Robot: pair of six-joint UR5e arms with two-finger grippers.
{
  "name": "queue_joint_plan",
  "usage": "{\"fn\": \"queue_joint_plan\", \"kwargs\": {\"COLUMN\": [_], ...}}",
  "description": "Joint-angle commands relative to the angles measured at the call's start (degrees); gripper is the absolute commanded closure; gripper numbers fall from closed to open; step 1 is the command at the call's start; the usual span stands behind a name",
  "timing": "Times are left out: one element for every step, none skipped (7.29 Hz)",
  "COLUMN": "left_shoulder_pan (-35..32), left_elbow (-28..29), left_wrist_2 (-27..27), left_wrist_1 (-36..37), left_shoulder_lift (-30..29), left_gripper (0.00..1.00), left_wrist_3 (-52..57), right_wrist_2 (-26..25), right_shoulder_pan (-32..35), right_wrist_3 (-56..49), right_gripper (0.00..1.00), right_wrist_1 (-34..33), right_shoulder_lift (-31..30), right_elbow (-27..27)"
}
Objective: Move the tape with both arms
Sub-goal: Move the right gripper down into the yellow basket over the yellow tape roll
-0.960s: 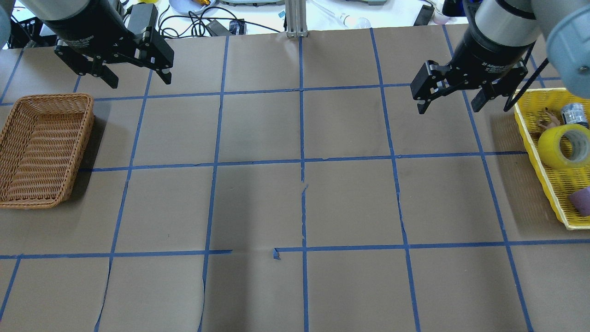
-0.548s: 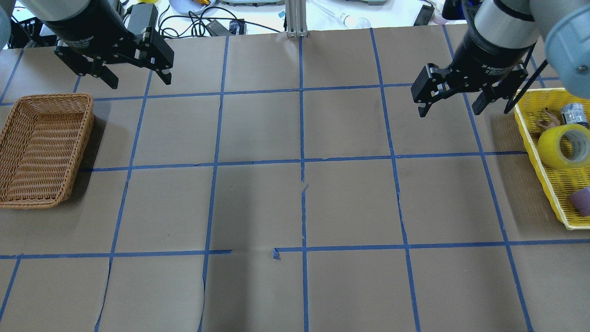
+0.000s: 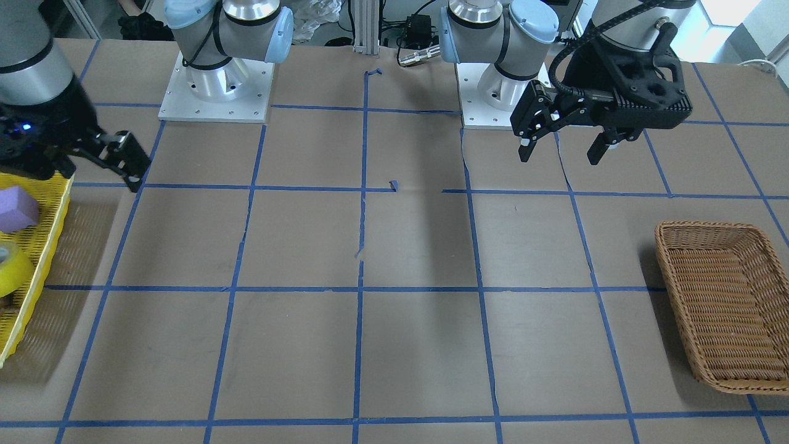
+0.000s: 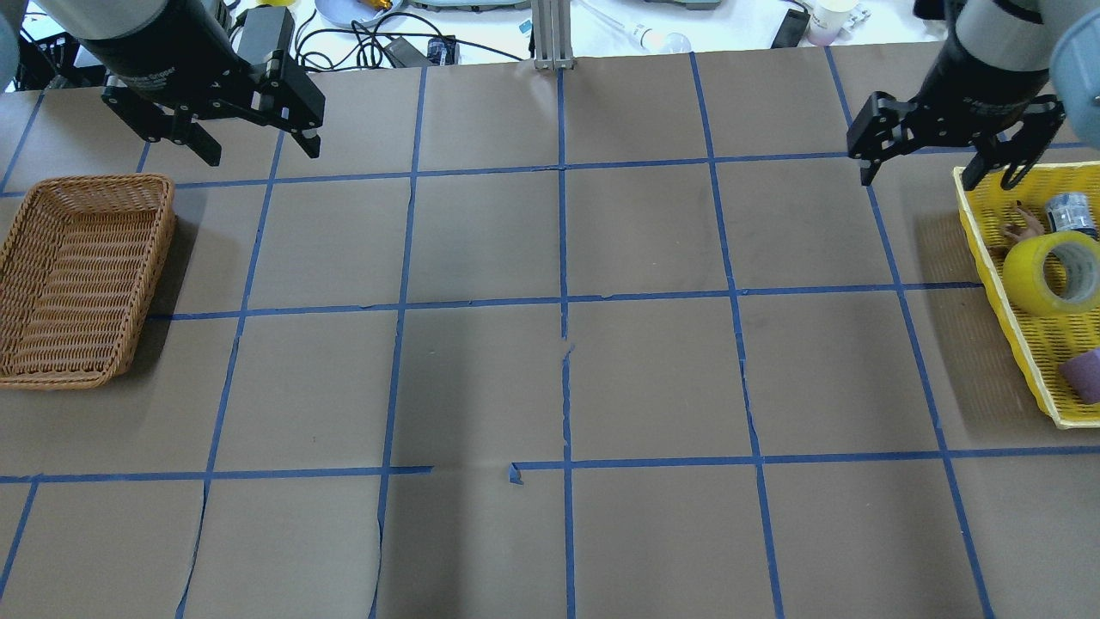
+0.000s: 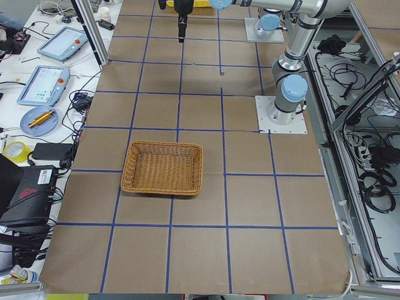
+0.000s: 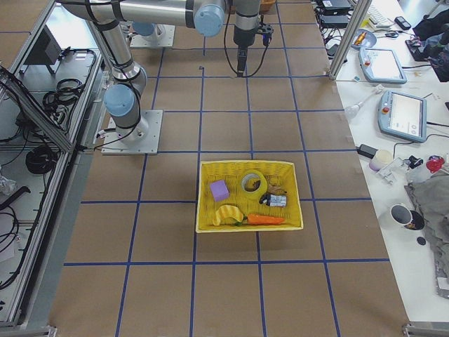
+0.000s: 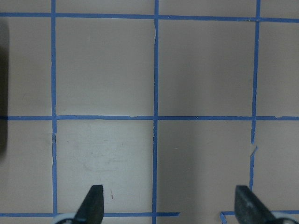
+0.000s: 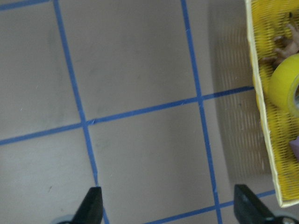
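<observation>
The yellow tape roll [image 4: 1053, 273] lies in the yellow tray [image 4: 1044, 344] at the table's right end. It also shows in the front view [image 3: 9, 268], the right side view [image 6: 253, 184] and the right wrist view [image 8: 284, 86]. My right gripper [image 4: 918, 180] is open and empty. It hovers over the table just left of the tray's far corner, its right finger above the tray's rim. In its wrist view [image 8: 169, 207] the tape sits off to the right. My left gripper [image 4: 258, 153] is open and empty, above the table beyond the wicker basket [image 4: 94, 180].
The tray also holds a purple block [image 4: 1084, 374], a small can [image 4: 1070, 211] and a doll figure [image 4: 1023, 225]. The right side view shows a banana [image 6: 226, 214] and a carrot [image 6: 265, 219] in it. Brown paper with blue tape lines covers the table.
My right gripper has moved right and toward the far edge, from the grid square left of the tray to the tray's far corner. The left arm and the tape have not moved.
</observation>
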Motion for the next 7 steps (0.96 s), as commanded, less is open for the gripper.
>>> {"fn": "queue_joint_plan", "kwargs": {"left_shoulder_pan": [0.0,0.0,0.0,-0.1,-0.2,-0.2,-0.2], "left_elbow": [0.0,0.0,0.0,-0.1,-0.1,-0.1,-0.1], "left_wrist_2": [0.0,0.0,0.0,0.0,0.1,0.1,0.1], "left_wrist_1": [0.0,0.0,0.0,0.0,0.0,0.0,0.0], "left_shoulder_lift": [0.0,0.0,0.0,0.0,0.0,0.0,0.0], "left_gripper": [0.0,0.0,0.0,0.0,0.0,0.0,0.0], "left_wrist_3": [0.0,0.0,0.0,0.0,0.0,0.0,0.0], "right_wrist_2": [0.6,0.6,-0.3,1.1,7.4,10.7,13.9], "right_shoulder_pan": [-13.3,-17.0,-18.0,-21.6,-24.8,-27.6,-28.9], "right_wrist_3": [-4.8,-7.4,-15.5,-17.5,-17.9,-18.1,-19.2], "right_gripper": [0.0,0.0,0.06,0.09,0.14,0.12,0.12], "right_wrist_1": [-7.0,-13.8,-20.5,-22.8,-24.0,-25.2,-27.6], "right_shoulder_lift": [5.2,8.5,11.9,13.7,14.5,15.9,17.8], "right_elbow": [0.3,0.3,1.1,2.8,5.1,7.3,8.1]}}
